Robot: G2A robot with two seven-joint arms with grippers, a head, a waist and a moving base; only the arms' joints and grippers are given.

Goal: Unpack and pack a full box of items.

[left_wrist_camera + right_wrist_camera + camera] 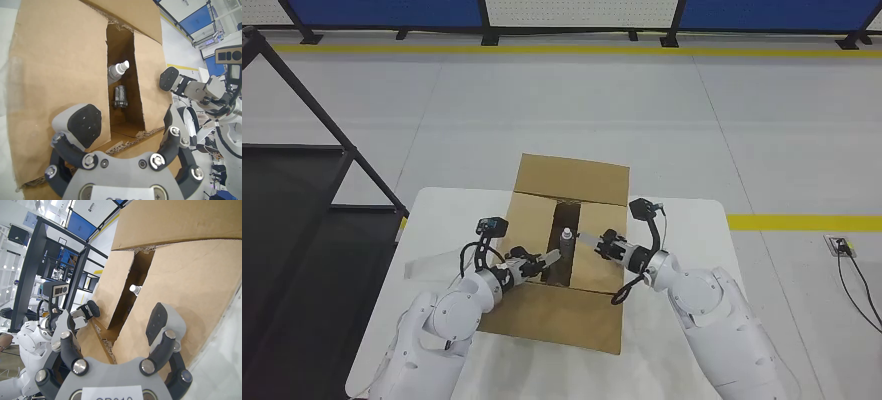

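We see the left gripper (128,123) with its two padded fingers spread wide and nothing between them. It hovers just above the near edge of the cardboard box (56,56), by the left inner flap. The right gripper (115,321) is likewise spread wide and empty, and it sits over the right inner flap. From above, the left gripper (542,262) and the right gripper (592,243) face each other across the middle of the box (572,180).

The box's two outer flaps are folded outward, one towards the robot and one away. The two inner flaps lie nearly flat and leave a narrow dark gap between them. In that gap we see a grey spray bottle (117,71) with a white nozzle, close to the left inner flap's edge. Beside it, lower in the box, is a small black cylindrical part (120,96) with a ribbed base.

The box rests on a white table (442,230). A black metal frame (342,170) stands to the table's left.
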